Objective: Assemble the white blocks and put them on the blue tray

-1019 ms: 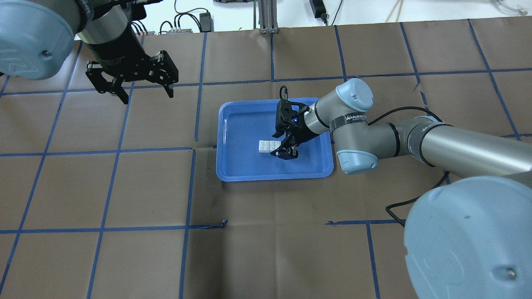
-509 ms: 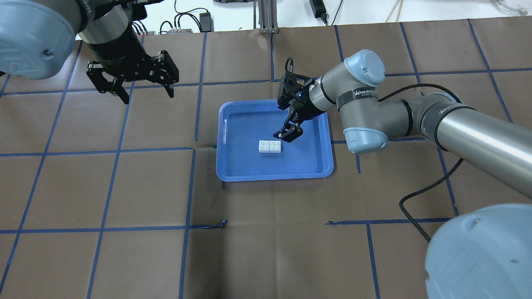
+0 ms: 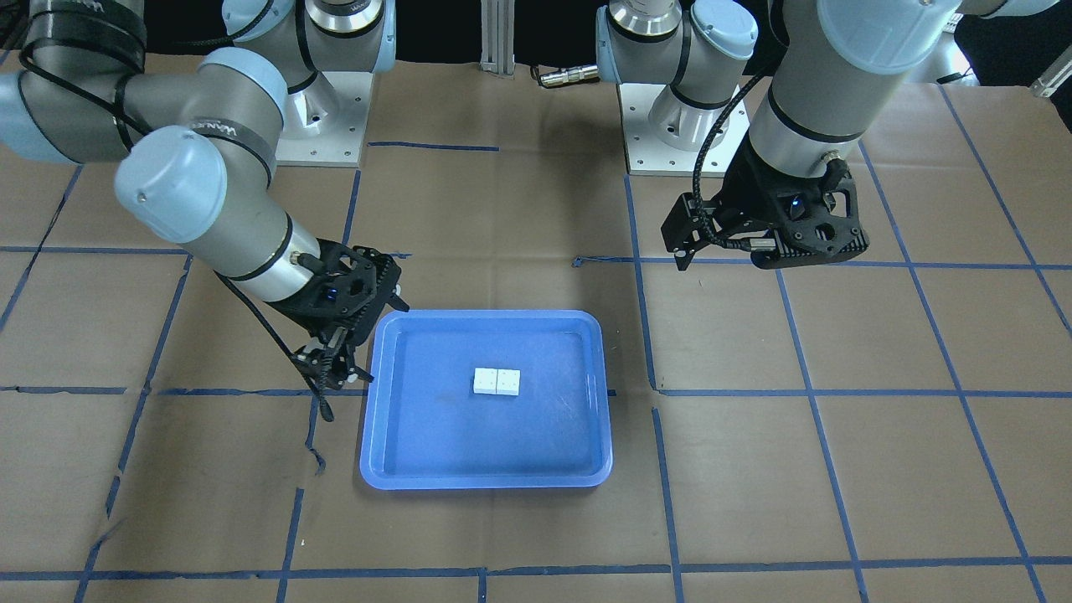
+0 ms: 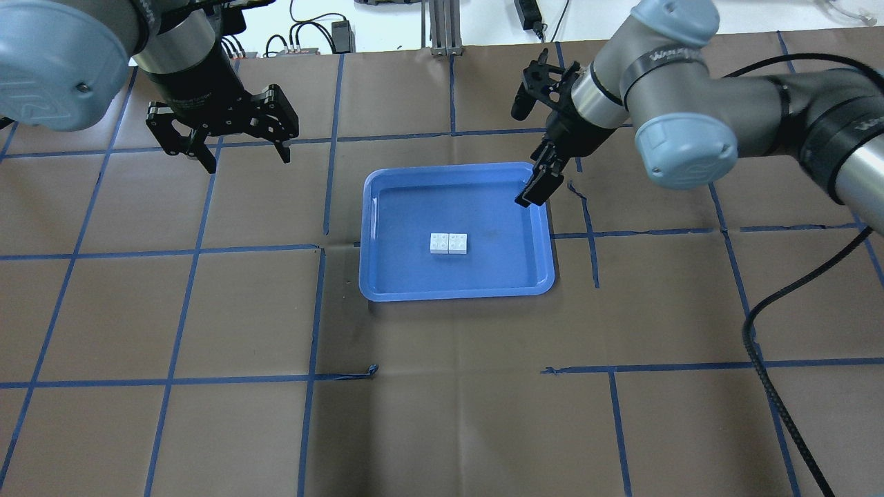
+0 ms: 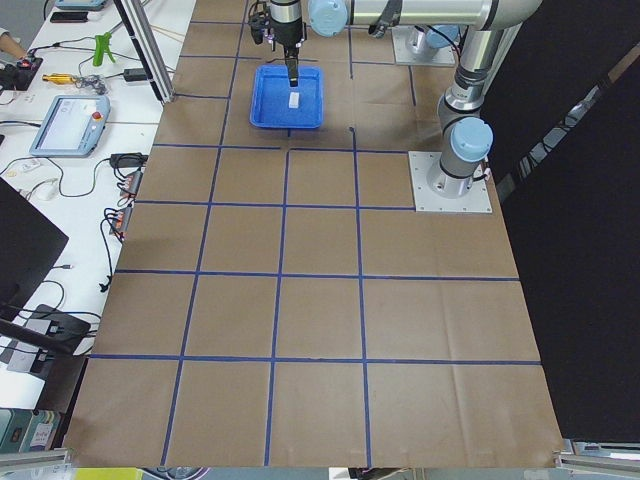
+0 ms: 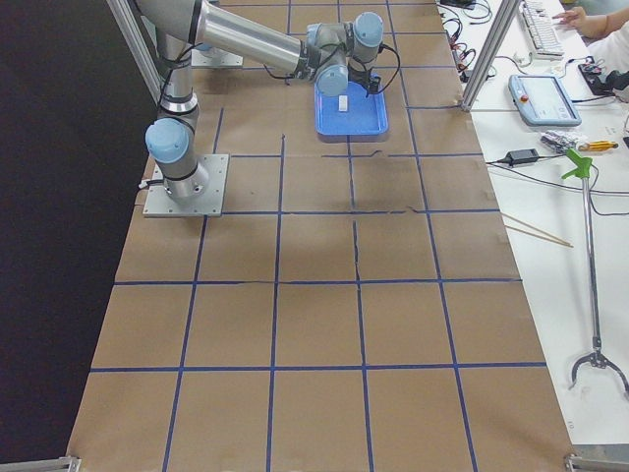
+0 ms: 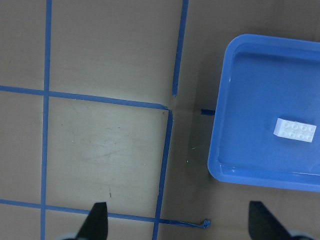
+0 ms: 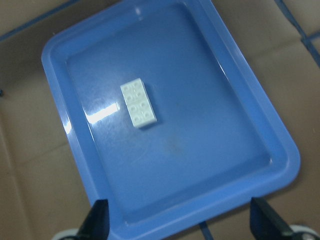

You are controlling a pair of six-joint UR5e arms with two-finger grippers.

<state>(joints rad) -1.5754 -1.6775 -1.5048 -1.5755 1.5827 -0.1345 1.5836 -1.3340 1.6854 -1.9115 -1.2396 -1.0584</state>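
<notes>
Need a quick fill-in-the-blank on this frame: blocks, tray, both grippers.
1. The blue tray holds ____ white blocks, side by side.
2. The blocks' studs face ____.
3. The left gripper and the right gripper are both ____ and empty.
4. The gripper nearer the tray is the ____ one.
Missing words: two; up; open; right.

Brown paper (image 4: 442, 428) is covering the surface, with blue tape lines (image 4: 173, 379) crossing it in a grid. A white bench (image 6: 614, 216) is running along one side, carrying a teach pendant (image 6: 543, 99), cables and a long grabber tool (image 6: 587, 265). A black backdrop (image 6: 49, 246) is closing off the opposite side.
</notes>
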